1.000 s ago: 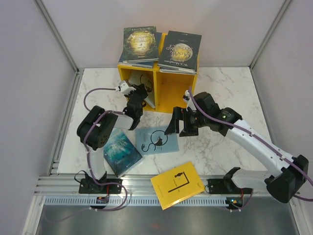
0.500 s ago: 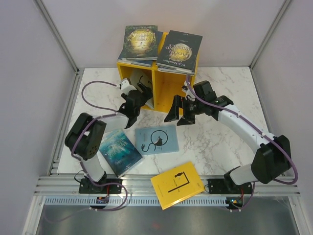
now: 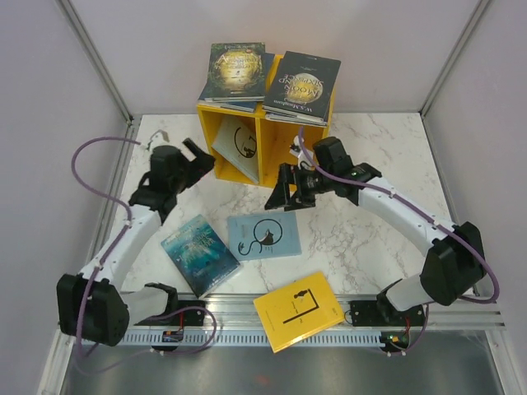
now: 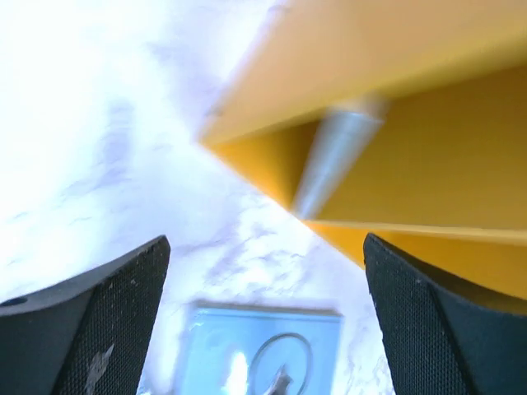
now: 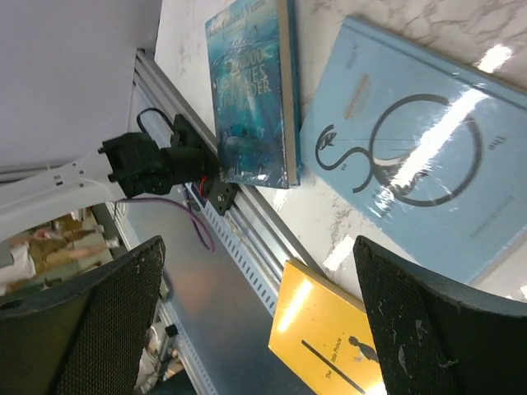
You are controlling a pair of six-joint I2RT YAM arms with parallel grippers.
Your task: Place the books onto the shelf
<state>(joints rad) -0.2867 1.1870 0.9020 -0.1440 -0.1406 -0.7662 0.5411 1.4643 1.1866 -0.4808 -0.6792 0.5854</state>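
The yellow shelf point(image 3: 280, 148) stands at the back centre, with two piles of dark books point(image 3: 236, 72) point(image 3: 302, 85) lying on its top. A pale grey book point(image 3: 237, 146) leans inside its left compartment; the left wrist view shows its edge point(image 4: 333, 156) against the shelf's wall point(image 4: 428, 173). My left gripper point(image 3: 196, 164) hangs open and empty just left of the shelf. In front of the shelf my right gripper point(image 3: 286, 193) is open and empty above the light blue book point(image 3: 263, 235) point(image 5: 412, 156). A teal book point(image 3: 199, 253) point(image 5: 251, 90) and a yellow book point(image 3: 298, 309) point(image 5: 329, 346) lie flat nearer the front.
The yellow book overhangs the table's front edge onto the metal rail point(image 3: 247, 306). Grey walls close in the left, right and back. The left arm's base point(image 5: 156, 164) shows in the right wrist view.
My left gripper has opened, let go of the pale grey book in the left compartment and drawn back to the left. My right gripper has drifted slightly left, still open.
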